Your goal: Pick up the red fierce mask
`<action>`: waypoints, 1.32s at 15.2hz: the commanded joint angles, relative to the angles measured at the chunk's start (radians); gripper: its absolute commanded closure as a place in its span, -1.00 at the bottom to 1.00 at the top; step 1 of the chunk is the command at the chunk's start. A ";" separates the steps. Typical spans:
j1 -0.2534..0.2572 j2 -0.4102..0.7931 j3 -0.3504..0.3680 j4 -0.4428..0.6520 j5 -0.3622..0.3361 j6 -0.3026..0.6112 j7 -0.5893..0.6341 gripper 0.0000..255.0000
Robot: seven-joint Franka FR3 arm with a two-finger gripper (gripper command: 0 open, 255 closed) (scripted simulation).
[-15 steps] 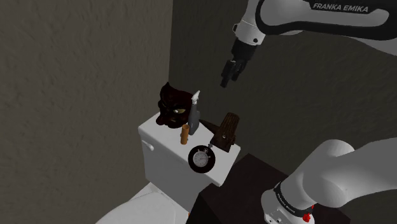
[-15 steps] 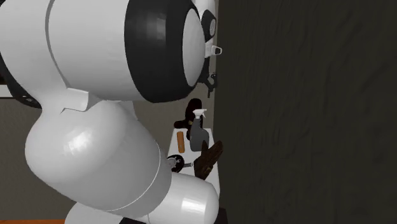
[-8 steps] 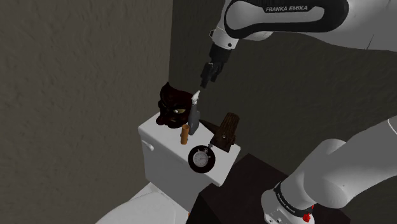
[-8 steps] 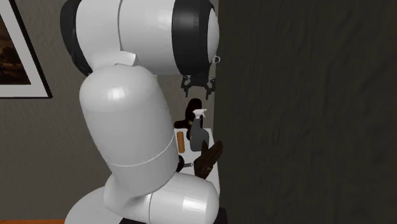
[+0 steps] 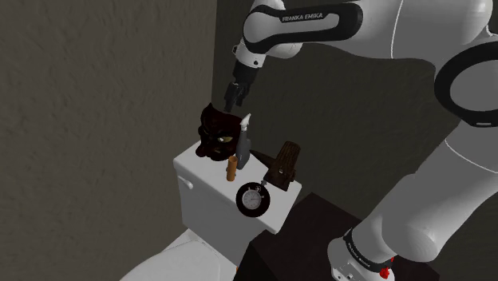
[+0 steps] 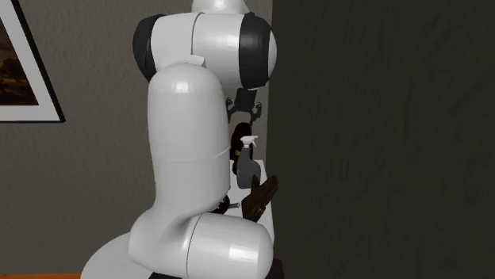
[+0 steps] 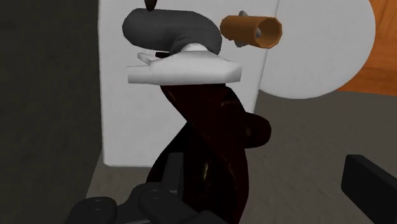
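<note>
On the shoulder view's left, a toilet bowl [image 5: 164,263] is seen below a white tank [image 5: 199,199] set against a grey wall. The things are carried on the tank's lid. At its back corner, toward that view's left, the mask [image 5: 215,134] is stood upright; it is drawn dark red, almost black. Just beside it, to the right, a small brown cylinder [image 5: 232,168] is stood on end, with a dark spray bottle [image 5: 243,145] close behind it, its white head turned toward the dark wall. A round watch [image 5: 254,198] is placed at the lid's front edge, and a tilted brown wooden block [image 5: 284,164] is placed behind it, near the lid's right end. A dark stand [image 5: 307,231] is seen further right, and the white arm [image 5: 303,22] is reached from there up and over to the left.

The jaws are held just above the mask's top, pointing down. In the wrist view they are shown spread apart, with the mask between them and nothing pinched.

In the second exterior view a framed picture [image 6: 24,71] is hung at the left, the arm is seen at the middle, and the mask is found below the jaws, behind the bottle.
</note>
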 commanded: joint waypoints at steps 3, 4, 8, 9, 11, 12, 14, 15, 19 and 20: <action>0.009 0.134 0.016 0.125 0.033 0.002 -0.042 -1.00; 0.009 0.137 0.017 0.116 0.034 0.014 -0.045 -1.00; 0.010 0.151 0.018 0.081 0.039 0.061 -0.058 -1.00; 0.010 0.154 0.018 0.073 0.041 0.073 -0.061 -1.00; 0.010 0.161 0.019 0.060 0.043 0.091 -0.066 -1.00; 0.010 0.161 0.019 0.060 0.043 0.091 -0.066 -1.00; 0.011 0.162 0.019 0.061 0.043 0.091 -0.065 1.00; 0.011 0.162 0.019 0.061 0.043 0.091 -0.065 1.00; 0.011 0.162 0.019 0.062 0.043 0.090 -0.065 1.00; 0.011 0.161 0.019 0.062 0.043 0.090 -0.065 1.00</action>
